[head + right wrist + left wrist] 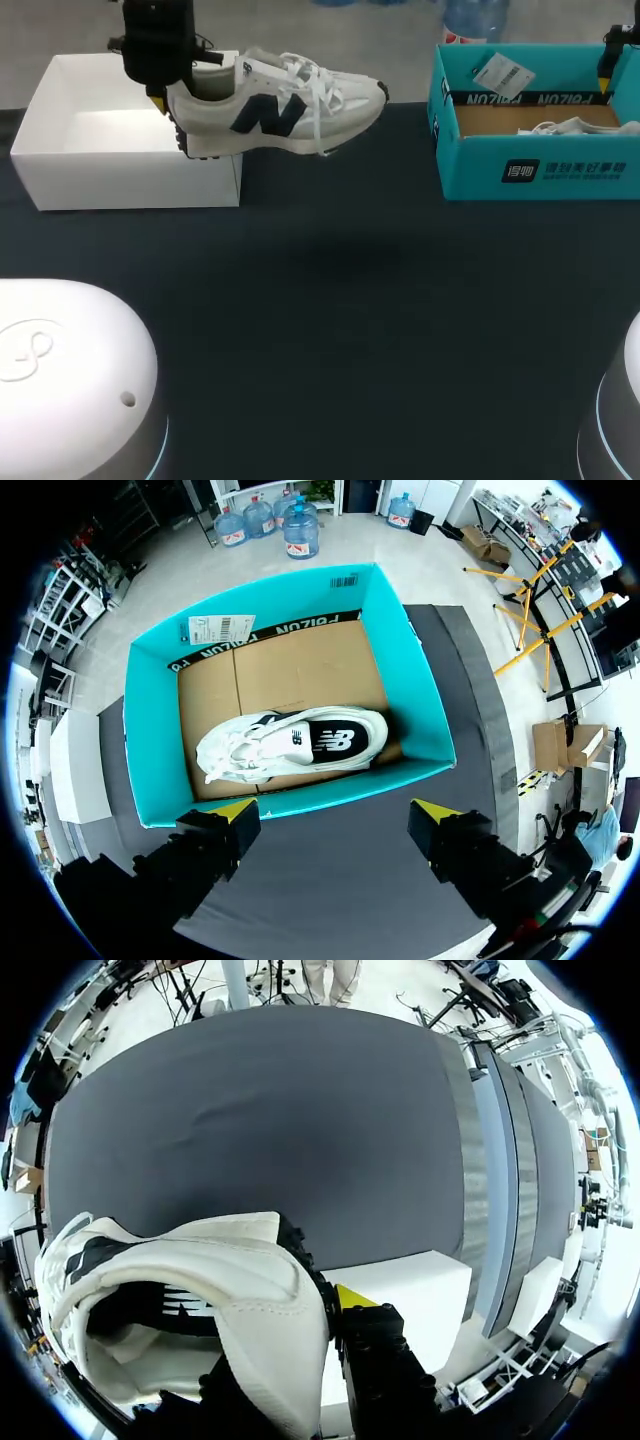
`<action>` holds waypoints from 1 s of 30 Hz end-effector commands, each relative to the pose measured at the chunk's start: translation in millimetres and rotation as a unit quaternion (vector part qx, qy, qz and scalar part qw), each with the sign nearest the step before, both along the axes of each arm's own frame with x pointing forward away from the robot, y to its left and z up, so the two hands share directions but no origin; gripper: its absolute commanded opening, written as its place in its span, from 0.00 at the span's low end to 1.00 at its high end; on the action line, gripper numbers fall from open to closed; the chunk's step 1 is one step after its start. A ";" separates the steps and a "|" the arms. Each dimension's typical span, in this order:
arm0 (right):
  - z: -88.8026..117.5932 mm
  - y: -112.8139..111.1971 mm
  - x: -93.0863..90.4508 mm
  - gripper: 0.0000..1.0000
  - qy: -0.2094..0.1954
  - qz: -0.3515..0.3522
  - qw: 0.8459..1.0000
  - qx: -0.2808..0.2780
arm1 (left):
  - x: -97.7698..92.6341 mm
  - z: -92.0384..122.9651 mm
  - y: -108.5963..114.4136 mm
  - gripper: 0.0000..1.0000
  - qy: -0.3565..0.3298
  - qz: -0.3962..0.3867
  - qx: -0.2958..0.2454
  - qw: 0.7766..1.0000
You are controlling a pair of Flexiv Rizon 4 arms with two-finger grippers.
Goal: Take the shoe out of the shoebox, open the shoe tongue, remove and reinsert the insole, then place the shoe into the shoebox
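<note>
Spreading across most of the head view, the dark table (330,330) carries two open boxes along its far edge. The white box (130,180) sits at the upper left of the frame, and the teal box (540,170) sits at the upper right, well apart from it.

The shoe (290,100), white with a dark side mark and white laces, hangs in the air at the upper middle. Its heel is over the right end of the white box and its toe points to the right, with a faint shadow on the table below it. The left gripper (165,95) comes down from the upper left and is clamped on the shoe's heel. In the left wrist view the heel wall (250,1300) stands against the one yellow-tipped finger (375,1350) that shows, and the other finger is hidden behind the shoe.

A second shoe (290,745) stands on its sole on the cardboard floor of the teal box (150,750), ahead of the right gripper (335,815). That gripper hovers above the box with its fingers spread wide and nothing between them. In the head view it (606,75) shows only at the upper right edge.

A small white tag (500,72) leans on the teal box's far wall.
</note>
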State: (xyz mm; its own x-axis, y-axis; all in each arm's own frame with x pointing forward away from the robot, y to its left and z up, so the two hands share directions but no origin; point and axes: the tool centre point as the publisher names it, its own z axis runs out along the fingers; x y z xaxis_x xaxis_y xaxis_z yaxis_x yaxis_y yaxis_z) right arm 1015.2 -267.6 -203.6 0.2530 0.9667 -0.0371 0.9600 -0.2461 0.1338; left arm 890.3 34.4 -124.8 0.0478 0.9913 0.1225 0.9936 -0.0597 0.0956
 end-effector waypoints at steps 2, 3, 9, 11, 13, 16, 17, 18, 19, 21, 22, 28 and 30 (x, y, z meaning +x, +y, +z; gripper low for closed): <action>-0.1 0.2 -0.6 1.00 -0.001 -0.001 1.000 0.000 | -17.9 -3.0 -12.4 0.00 -0.019 0.002 -0.013 1.000; -0.1 0.2 -0.6 1.00 -0.001 -0.001 1.000 0.000 | -21.4 -4.9 -15.4 0.00 -0.019 0.002 -0.010 1.000; -0.1 0.2 -0.6 1.00 -0.001 -0.001 1.000 0.000 | -38.1 -14.7 -31.3 0.00 -0.003 0.002 -0.014 1.000; -0.1 0.2 -0.6 1.00 -0.001 -0.001 1.000 0.000 | -42.5 -16.6 -36.2 0.00 -0.001 0.001 -0.015 1.000; -0.1 0.2 -0.6 1.00 -0.001 -0.001 1.000 0.000 | -48.7 -18.8 -43.4 0.00 0.000 -0.006 -0.013 1.000; -0.1 0.2 -0.6 1.00 -0.001 -0.001 1.000 0.000 | -57.3 -21.0 -55.8 0.00 -0.002 -0.011 -0.009 1.000; -0.1 0.2 -0.6 1.00 -0.001 -0.001 1.000 0.000 | -60.1 -21.9 -60.0 0.00 -0.001 -0.010 -0.009 1.000; -0.1 0.2 -0.6 1.00 -0.001 -0.001 1.000 0.000 | -63.4 -23.0 -64.3 0.00 0.001 -0.016 -0.008 1.000; -0.1 0.2 -0.6 1.00 -0.001 -0.001 1.000 0.000 | -65.1 -23.7 -66.7 0.00 0.001 -0.016 -0.009 1.000; -0.1 0.2 -0.6 1.00 -0.001 -0.001 1.000 0.000 | -69.9 -26.7 -74.0 0.00 0.001 -0.019 -0.009 1.000; -0.1 0.2 -0.6 1.00 -0.001 -0.001 1.000 0.000 | -71.5 -29.0 -78.2 0.00 0.009 -0.026 -0.011 1.000; -0.1 0.2 -0.6 1.00 -0.001 -0.001 1.000 0.000 | -73.4 -33.7 -88.4 0.00 0.014 -0.035 -0.013 0.999; -0.1 0.2 -0.6 1.00 -0.001 -0.001 1.000 0.000 | -73.6 -33.7 -89.5 0.00 0.013 -0.034 -0.013 0.999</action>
